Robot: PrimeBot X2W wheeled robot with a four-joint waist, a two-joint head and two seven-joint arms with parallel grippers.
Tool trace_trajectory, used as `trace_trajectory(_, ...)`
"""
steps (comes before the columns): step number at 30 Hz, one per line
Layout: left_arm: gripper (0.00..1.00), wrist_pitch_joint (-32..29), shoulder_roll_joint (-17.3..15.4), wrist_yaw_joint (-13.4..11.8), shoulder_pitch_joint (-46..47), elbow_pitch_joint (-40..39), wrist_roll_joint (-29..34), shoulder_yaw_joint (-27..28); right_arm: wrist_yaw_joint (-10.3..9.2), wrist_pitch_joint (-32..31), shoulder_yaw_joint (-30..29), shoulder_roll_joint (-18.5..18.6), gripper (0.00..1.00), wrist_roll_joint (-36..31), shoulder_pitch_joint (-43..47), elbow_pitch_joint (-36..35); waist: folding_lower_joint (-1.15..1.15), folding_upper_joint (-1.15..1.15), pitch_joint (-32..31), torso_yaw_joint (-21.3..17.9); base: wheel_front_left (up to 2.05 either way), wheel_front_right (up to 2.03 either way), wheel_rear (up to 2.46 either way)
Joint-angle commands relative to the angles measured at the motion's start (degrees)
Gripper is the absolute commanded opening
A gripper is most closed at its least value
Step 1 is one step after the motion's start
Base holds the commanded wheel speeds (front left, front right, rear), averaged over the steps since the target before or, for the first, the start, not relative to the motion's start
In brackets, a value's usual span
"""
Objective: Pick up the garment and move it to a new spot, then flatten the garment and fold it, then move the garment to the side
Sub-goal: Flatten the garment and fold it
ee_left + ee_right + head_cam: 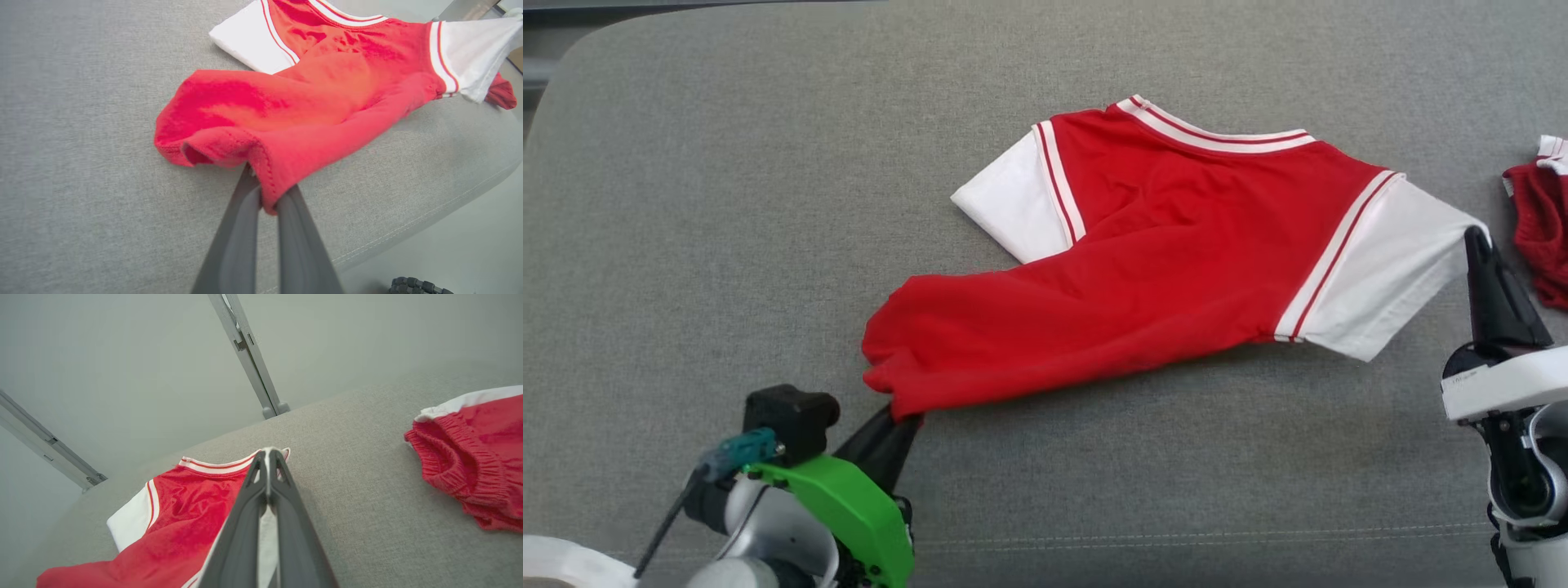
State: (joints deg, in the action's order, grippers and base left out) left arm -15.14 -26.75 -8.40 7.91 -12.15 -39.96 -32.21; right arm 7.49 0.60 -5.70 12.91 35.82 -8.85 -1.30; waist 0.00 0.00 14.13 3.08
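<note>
Grey fabric-covered worktop (686, 204) takes up most of the room in front of the robot, w/ a rounded far-left corner and a stitched seam along the near edge.

The garment (1176, 269), a red shirt w/ white sleeves and red-and-white striped trim at collar and shoulders, is spread across the middle of the worktop. It runs diagonally from near-left to far-right. The near edge throws a shadow on the cloth below. One white sleeve (1013, 204) lies flat on the far-left side. The other sleeve (1388, 269) is pulled out to a point towards the right.

A second red piece (1543, 229) w/ a gathered elastic edge and white trim sits bunched at the far right, apart from the shirt. Two grey metal struts (249, 355) stand behind the worktop.

The left gripper (900, 425), on the arm w/ the green bracket (849, 506), is at the near-left. Its fingers are pinched tight on the bunched red hem corner, and the wrist view (267, 200) shows cloth squeezed btwn them.

The right gripper (1476, 241) points up at the right sleeve's tip. Its fingers are closed together on the white cuff edge, seen at the tips (269, 453).
</note>
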Motion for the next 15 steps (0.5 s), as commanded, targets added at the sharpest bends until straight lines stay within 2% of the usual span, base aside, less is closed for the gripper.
trace_trajectory(1,0.0,0.1,-0.3,-0.2,0.6,-0.6,-0.1,0.5,0.0,0.2,-0.1,0.0,0.0,0.4,-0.8,-0.4,0.0,0.0,-0.6,0.1,0.0,0.0,0.0)
trace_trajectory(5,0.0,-2.7,-5.1,-1.2,4.0,-6.1,1.6,3.5,0.0,0.8,-0.1,-0.1,0.0,1.2,-5.0,-2.7,0.0,0.0,-1.7,0.1,0.0,0.0,0.0)
trace_trajectory(9,0.0,-5.8,-8.3,-0.2,9.7,-8.6,2.0,5.9,0.0,1.9,0.0,0.6,0.0,0.9,-11.1,-2.9,0.0,0.0,-2.8,0.2,0.0,0.0,0.0)
trace_trajectory(12,0.0,-7.4,-8.5,1.1,15.9,-7.7,1.5,7.5,0.0,3.2,0.7,1.9,0.0,-0.9,-16.4,-2.6,0.0,0.0,-3.8,0.2,0.0,0.0,0.0)
trace_trajectory(15,0.0,-8.7,-7.3,2.9,23.3,-5.2,-0.4,8.7,0.0,4.3,1.7,2.7,0.0,-2.8,-22.2,-2.0,0.0,0.0,-4.6,-0.1,0.0,0.0,0.0)
